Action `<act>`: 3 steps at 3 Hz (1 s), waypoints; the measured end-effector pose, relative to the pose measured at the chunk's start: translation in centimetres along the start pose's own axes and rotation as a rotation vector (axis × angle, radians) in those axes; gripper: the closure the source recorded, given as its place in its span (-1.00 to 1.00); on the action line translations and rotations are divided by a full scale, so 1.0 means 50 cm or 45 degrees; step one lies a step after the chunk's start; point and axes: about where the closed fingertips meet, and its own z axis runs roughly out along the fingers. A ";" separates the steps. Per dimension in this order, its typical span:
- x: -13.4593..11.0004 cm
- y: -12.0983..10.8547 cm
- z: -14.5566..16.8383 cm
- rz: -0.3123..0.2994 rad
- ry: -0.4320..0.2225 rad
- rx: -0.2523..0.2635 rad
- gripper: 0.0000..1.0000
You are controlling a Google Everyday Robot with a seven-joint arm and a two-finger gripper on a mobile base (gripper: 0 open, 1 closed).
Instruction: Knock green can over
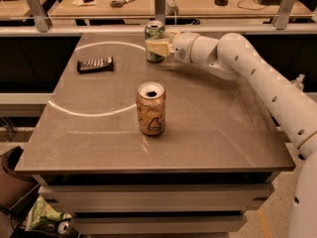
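green can (153,33) upright, not knocked yet | gripper (157,47) against its right side, grip unclear | push left to do

- I have my gripper (158,46) at the green can (154,32), on the table's (233,133) far edge.
- The orange can (151,109) blocks the middle and a dark packet (95,64) lies far left; the right side is open.

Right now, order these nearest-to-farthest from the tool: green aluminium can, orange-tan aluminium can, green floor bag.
Tool: far side of table.
1. Green aluminium can: at the tool.
2. Orange-tan aluminium can: table centre.
3. Green floor bag: lower left.
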 end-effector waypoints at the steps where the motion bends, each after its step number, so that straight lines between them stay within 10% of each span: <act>1: -0.009 -0.013 -0.031 -0.006 0.065 0.024 1.00; 3: -0.013 -0.057 -0.127 0.014 0.215 0.101 1.00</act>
